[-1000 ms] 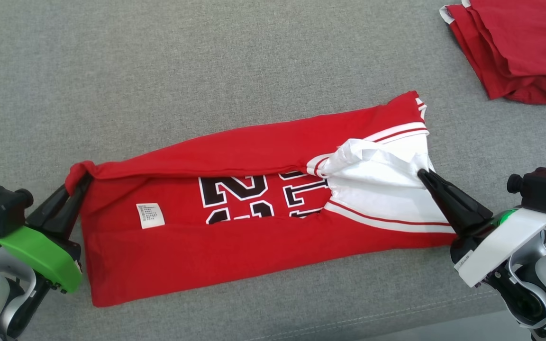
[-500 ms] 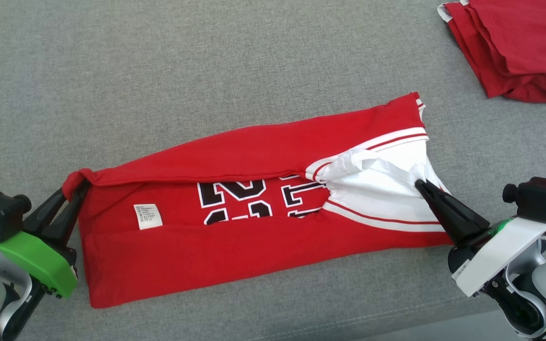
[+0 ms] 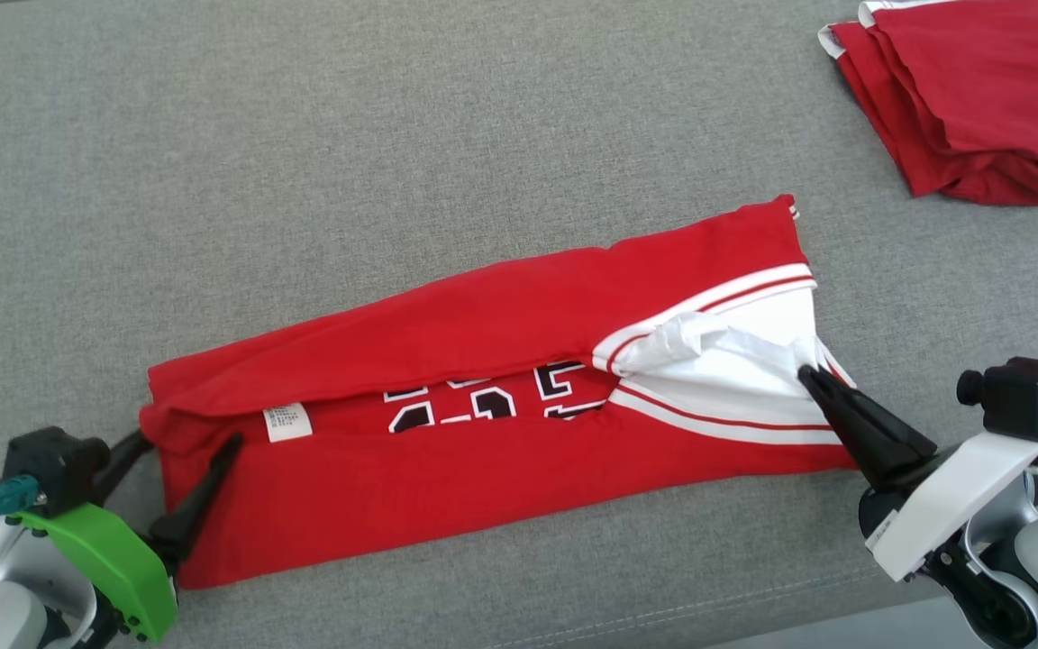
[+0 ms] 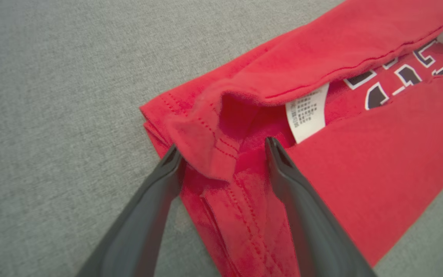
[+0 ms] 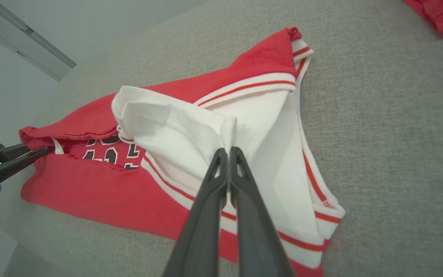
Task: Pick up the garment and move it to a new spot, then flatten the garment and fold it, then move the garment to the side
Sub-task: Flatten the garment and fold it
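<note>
1. Red cloth, the garment (image 3: pixel 483 469), lies as a long band across the grey cushion (image 3: pixel 393 135), closer to its near edge than to its far edge; both long sides are turned in toward the middle, and a strip of black and white numbers (image 3: pixel 483 406) shows between them.
2. The step in hand is, I judge, the folding; the left gripper (image 3: pixel 186 446) has its jaws wide apart, one finger on each side of the hem corner (image 4: pixel 202 150) at the garment's left end, and it grips nothing; the right gripper (image 3: pixel 807 374) has its jaws pressed together on a pinch of the white part (image 5: pixel 190 127) at the right end.
3. The next move probably calls for laying this bunched white part down flat and letting it go; after that both ends could be taken for a fold across.
4. A white label (image 3: pixel 286 422) shows near the left end; a pile of red garments (image 3: pixel 960 90) rests at the far right corner, well apart; nothing stands in the way, though the crumpled white cloth may spoil an even fold.
</note>
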You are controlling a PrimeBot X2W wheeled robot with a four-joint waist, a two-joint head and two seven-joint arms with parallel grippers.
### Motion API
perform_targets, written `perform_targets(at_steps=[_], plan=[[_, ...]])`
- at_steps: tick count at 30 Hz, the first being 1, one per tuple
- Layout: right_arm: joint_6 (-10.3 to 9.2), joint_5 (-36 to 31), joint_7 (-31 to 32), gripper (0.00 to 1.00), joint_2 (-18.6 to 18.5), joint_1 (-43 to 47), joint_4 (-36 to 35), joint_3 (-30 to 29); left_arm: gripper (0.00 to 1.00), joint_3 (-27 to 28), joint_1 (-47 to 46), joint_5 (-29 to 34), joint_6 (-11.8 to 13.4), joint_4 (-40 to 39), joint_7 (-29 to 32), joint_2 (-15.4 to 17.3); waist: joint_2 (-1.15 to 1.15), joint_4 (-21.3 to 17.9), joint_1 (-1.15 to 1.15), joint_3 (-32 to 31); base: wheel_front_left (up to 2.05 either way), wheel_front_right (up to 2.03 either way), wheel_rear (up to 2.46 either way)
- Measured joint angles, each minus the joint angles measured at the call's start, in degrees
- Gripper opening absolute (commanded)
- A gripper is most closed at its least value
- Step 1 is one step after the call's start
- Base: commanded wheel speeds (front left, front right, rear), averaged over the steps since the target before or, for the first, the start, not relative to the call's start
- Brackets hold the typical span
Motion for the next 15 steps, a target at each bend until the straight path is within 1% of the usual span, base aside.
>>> perform_targets(at_steps=[1,2,3,4,7,12,15], plan=[[-0.02,0.0,0.0,0.26,0.0,0.4,0.1,0.0,1.0,-0.5,0.5,-0.4,0.0,-0.2,0.7,0.2,0.0,0.0,0.0,-0.2,0.0,0.0,0.0],[-0.18,0.1,0.0,0.4,-0.1,0.7,0.4,0.0,1.0,-0.9,0.8,-0.9,0.0,-0.6,1.3,0.5,0.0,0.0,0.0,-0.5,0.0,0.0,0.0],[-0.42,0.1,0.0,0.4,-0.1,1.0,0.7,0.1,1.0,-1.1,1.1,-1.0,0.0,-0.7,1.7,0.9,0.0,0.0,0.0,-0.7,0.0,0.0,0.0],[-0.42,0.1,0.0,0.6,-0.3,1.2,0.8,0.2,1.0,-1.2,1.2,-1.0,0.0,-0.7,1.9,1.5,0.0,0.0,0.0,-0.9,0.0,0.0,0.0],[-0.42,0.1,0.1,1.0,-0.5,1.9,0.9,0.3,1.0,-0.2,1.5,-1.0,0.0,-0.7,2.9,3.2,0.0,0.1,0.0,-1.5,0.0,0.0,0.0],[-0.44,0.1,0.1,1.0,-1.1,1.9,1.0,0.0,1.0,0.5,1.7,-2.3,0.0,-1.6,4.5,3.8,0.0,0.2,0.0,-2.0,0.0,0.0,0.0],[-0.46,0.1,0.1,1.0,-1.5,1.9,0.9,-0.2,1.0,0.8,2.2,-2.5,0.5,-2.5,5.4,4.3,0.0,0.2,0.0,-2.3,0.0,0.0,0.0]])
